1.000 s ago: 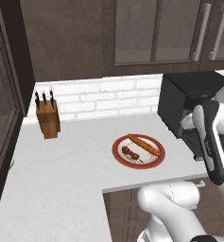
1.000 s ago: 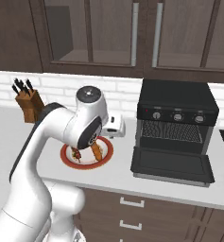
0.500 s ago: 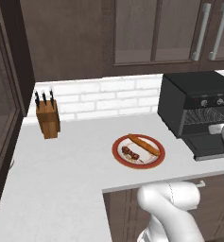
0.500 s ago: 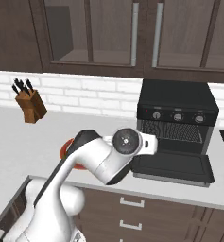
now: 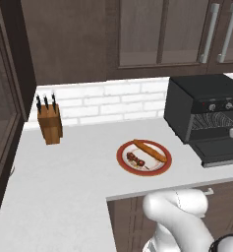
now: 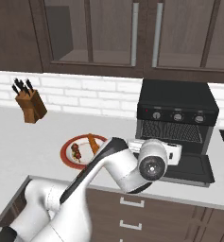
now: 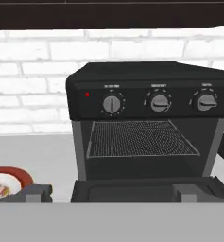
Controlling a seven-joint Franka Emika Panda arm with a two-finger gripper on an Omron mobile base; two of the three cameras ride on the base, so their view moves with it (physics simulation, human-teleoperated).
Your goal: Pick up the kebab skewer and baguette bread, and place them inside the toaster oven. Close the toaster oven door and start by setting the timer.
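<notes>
On the red-rimmed plate [image 5: 125, 163] mid-counter [image 5: 73, 172], kebab skewer [image 5: 136, 160] and baguette bread [image 5: 150, 151] lie side by side, baguette at the skewer's 1 o'clock. Toaster oven [image 6: 176, 111] sits at the plate's 3 o'clock against the brick wall, toaster oven door [image 6: 191, 168] dropped flat, wire rack [image 7: 142, 138] bare. Tool [image 7: 111, 193] hangs in front of the door, fingers spread wide, released, grasping nothing. Knife block [image 5: 49, 123] at the plate's 10 o'clock.

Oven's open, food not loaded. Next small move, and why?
Probably swing the open gripper from the toaster oven toward the plate and descend on the kebab skewer: it and the baguette bread lie there, door down, rack empty.
</notes>
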